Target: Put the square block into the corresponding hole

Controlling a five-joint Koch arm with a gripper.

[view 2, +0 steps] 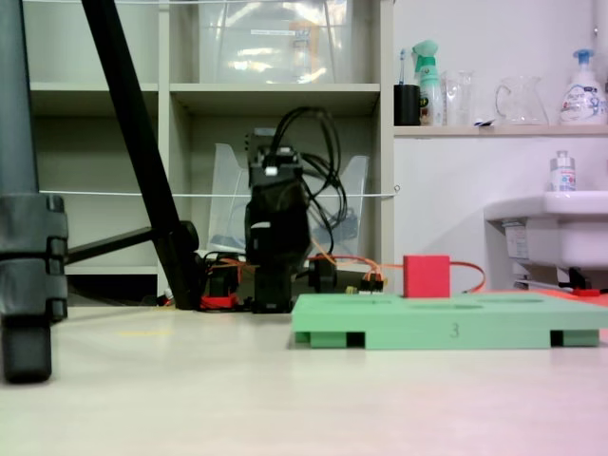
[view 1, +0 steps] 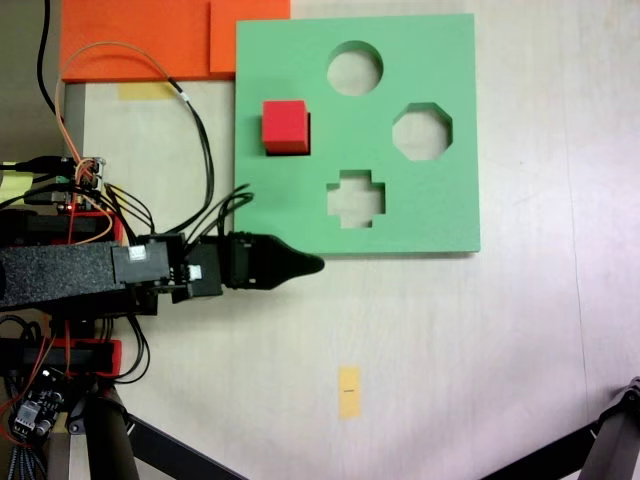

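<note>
While the square block (view 1: 284,126) sits on top of the corresponding hole (view 1: 305,135), we see our hand (view 1: 312,264) apart from it.
At the green board's (view 1: 440,210) nine o'clock, the block stands proud; hand at seven o'clock, spread untellable.

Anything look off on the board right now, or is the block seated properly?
The block is the odd thing: in the low fixed view it stands almost full height above the board, so it isn't sunk flush in the square hole. The overhead-looking view shows it square with the board. The gripper sits off the board's edge, apart from it.
</note>
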